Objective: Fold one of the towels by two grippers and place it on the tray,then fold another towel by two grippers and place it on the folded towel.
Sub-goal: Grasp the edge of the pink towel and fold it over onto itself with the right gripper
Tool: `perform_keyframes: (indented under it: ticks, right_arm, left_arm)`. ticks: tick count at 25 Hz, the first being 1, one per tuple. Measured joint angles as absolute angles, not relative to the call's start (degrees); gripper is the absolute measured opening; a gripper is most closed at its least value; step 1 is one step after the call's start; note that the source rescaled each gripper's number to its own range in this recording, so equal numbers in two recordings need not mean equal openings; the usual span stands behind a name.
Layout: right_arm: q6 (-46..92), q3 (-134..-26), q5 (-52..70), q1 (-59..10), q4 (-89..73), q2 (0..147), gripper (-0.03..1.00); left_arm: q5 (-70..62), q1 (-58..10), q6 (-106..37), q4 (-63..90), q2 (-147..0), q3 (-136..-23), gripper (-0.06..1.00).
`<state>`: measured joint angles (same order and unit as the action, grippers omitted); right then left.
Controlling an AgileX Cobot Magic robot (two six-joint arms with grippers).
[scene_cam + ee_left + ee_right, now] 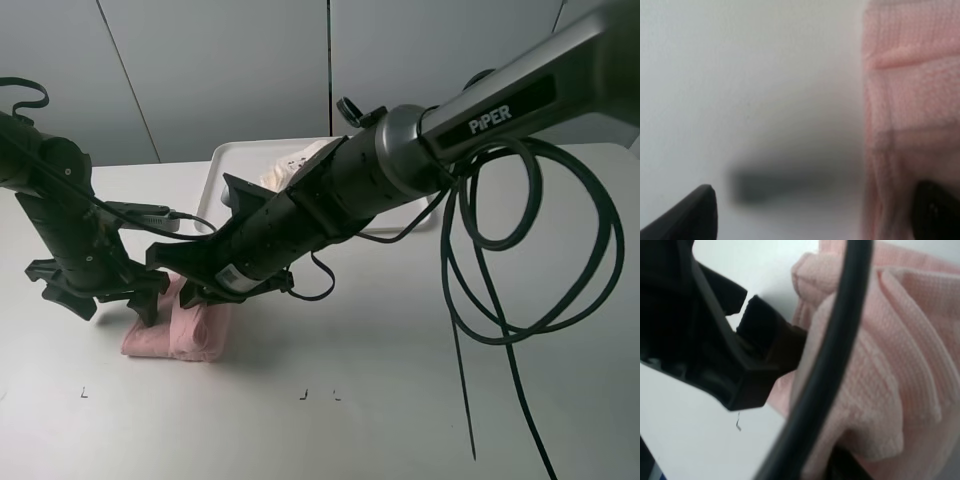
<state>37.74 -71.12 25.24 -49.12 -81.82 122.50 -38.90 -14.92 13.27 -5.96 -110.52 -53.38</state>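
A pink towel (185, 328) lies folded on the table at the left front. My left gripper (100, 298) stands over its left end, open, with one finger (935, 210) at the towel's (910, 100) edge and the other finger (695, 215) over bare table. My right arm reaches across the middle. Its gripper (197, 290) is down on the towel's right part, with the cloth (880, 365) bunched close around it, and it looks shut on the cloth. A white tray (225, 160) at the back holds a folded cream towel (295, 165).
A loose black cable (520, 250) loops from the right arm over the table's right half. The cable (840, 340) also crosses the right wrist view. The left gripper's black body (740, 365) is very near the right gripper. Small marks lie near the front edge (305, 395).
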Motion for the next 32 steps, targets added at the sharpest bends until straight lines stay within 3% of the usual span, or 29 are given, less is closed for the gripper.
perform_keyframes:
  ticks: [24,32]
  right_arm:
    - [39.8,-71.1,20.3,-50.8,-92.5,127.0,0.04]
    - [39.8,-71.1,20.0,-50.8,-92.4,127.0,0.04]
  left_arm:
    - [-39.7,-14.9,7.3,-2.3,-110.6,-53.6,1.0]
    - [-43.6,-14.9,4.5,1.0,-107.3,-58.7,1.0]
